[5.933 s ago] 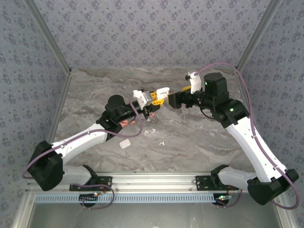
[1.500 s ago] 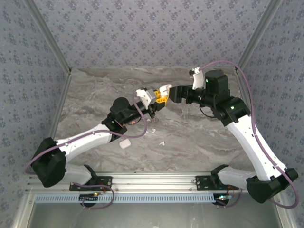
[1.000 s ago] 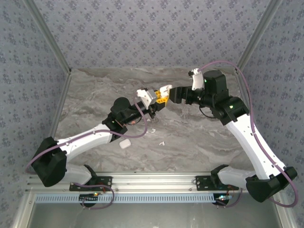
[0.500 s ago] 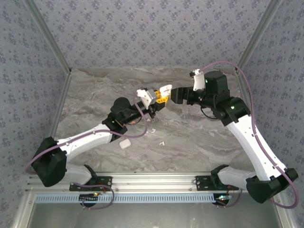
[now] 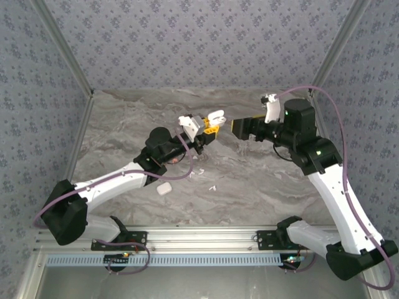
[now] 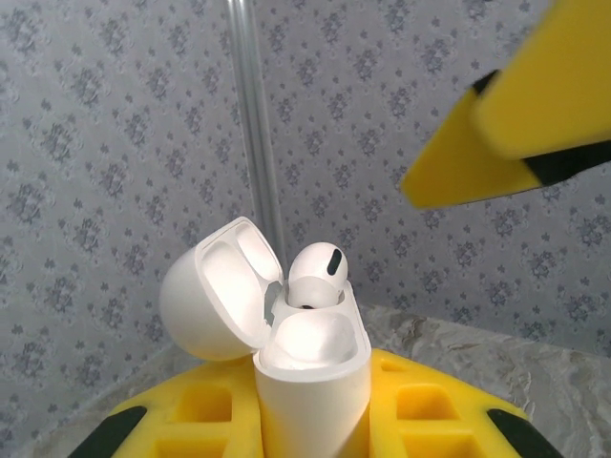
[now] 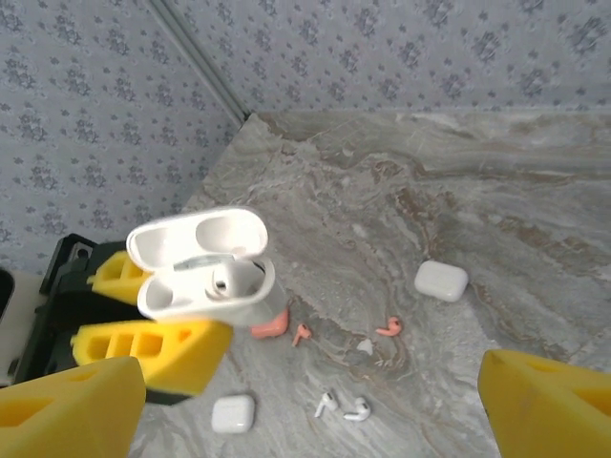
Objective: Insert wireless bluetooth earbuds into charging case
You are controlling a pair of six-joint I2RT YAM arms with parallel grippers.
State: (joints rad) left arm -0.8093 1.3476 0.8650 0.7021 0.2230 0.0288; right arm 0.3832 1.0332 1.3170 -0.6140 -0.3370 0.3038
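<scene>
- In the top view, the left arm (image 5: 112,184) reaches from the lower left corner up to the middle of the frame
- One closed white case (image 5: 164,188) lies on the marble table (image 5: 268,180) just right of that arm, low and left of centre
- The left gripper (image 5: 207,128) sits just left of centre, clamped on the charging case (image 5: 215,116) and holding it above the table
- In the left wrist view the charging case (image 6: 310,382) stands upright at bottom centre between the yellow fingers (image 6: 191,420); its lid (image 6: 215,301) is swung open to the left, and one white earbud (image 6: 313,277) is seated in the body with its rounded head showing
- In the right wrist view the same open charging case (image 7: 205,272) is at middle left with the earbud (image 7: 221,280) in it, and the left gripper (image 7: 134,315) grips it from the left
- Loose earbuds lie on the table right of it: two orange-red earbuds (image 7: 302,333) at centre and two white earbuds (image 7: 358,413) near the bottom edge
- A salmon case (image 7: 270,324) shows partly, just below the held case
- Another closed white case (image 7: 441,281) lies at middle right
- The right gripper (image 5: 240,128) is right of centre in the top view, facing the charging case and apart from it; its jaws stand wide with nothing between them, one at each lower corner of its own view (image 7: 305,405)
</scene>
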